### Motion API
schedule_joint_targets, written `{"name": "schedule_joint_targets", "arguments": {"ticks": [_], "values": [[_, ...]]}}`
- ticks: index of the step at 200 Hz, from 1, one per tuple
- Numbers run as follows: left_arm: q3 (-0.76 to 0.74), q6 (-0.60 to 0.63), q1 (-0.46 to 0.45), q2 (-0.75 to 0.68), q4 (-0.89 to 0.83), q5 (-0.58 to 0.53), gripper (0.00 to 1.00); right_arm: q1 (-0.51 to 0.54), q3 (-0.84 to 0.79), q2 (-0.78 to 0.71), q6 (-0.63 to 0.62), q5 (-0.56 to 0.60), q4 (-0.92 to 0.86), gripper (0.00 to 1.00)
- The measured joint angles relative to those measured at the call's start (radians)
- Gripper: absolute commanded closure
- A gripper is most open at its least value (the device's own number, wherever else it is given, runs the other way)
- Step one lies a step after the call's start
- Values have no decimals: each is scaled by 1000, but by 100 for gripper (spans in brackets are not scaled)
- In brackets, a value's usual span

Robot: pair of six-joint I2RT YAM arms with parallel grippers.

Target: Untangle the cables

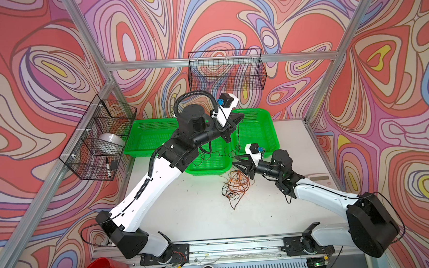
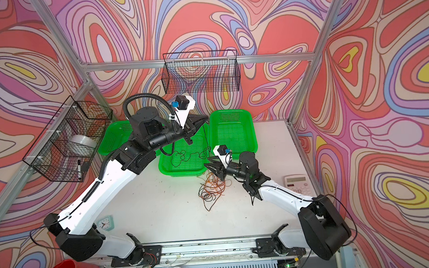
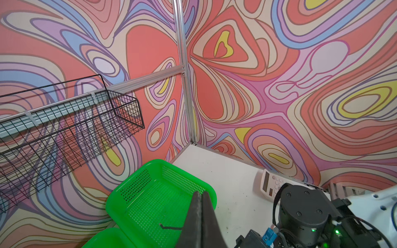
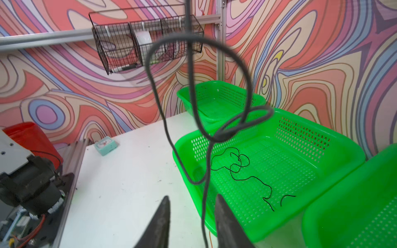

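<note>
Your left claw (image 1: 241, 116) is clenched on the black cable (image 1: 238, 136) and held high over the green baskets at the back of the bench (image 1: 187, 211). In the left wrist view a short black tail pokes out beside the pressed-together jaws. From there the strand drops into the middle basket (image 1: 205, 171), where a good length lies in loose curls on the mesh floor. It then runs over the front rim toward your right claw (image 4: 191, 196). That claw is released: its jaws stand apart with the black strand passing between them, gripping nothing as far as the wrist view shows. Just beneath it, on the bench beside the basket's front right corner, the red and orange-brown cables (image 1: 236, 186) lie heaped in one mass of loops, with some dark strands among them. I'd judge you roughly a third done. Black is largely drawn out, though a loop that looks knotted hangs in it, and the other two are not yet parted.
</note>
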Motion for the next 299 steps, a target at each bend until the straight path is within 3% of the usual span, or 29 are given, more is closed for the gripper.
{"name": "schedule_joint_targets", "arguments": {"ticks": [12,61,118,142,151,177,194,213,223,257,299], "values": [[2,5,0,0,0,-1,100,0,-1,-4,7,13,22,100],[-61,17,15,-29,3,-27,100,0,-29,-100,-24,76,14,100],[-365,-124,158,-117,159,15,100,0,-8,-204,-88,134,-229,100],[-522,-195,179,-116,262,73,57,0,71,-186,-108,134,-388,100],[-587,-221,188,-116,306,91,46,0,94,-181,-113,136,-431,100],[-721,-233,211,-117,351,77,29,0,127,-176,-125,158,-535,100],[-745,-201,212,-125,343,47,25,0,144,-168,-139,172,-596,100],[-747,-143,211,-167,321,5,12,0,166,-152,-153,196,-649,100],[-747,-111,211,-201,305,-19,14,0,179,-143,-160,211,-669,100],[-741,-59,195,-261,264,-26,37,0,215,-109,-174,239,-701,100],[-640,-102,108,-151,216,70,36,0,216,-101,-208,266,-706,100]]}}
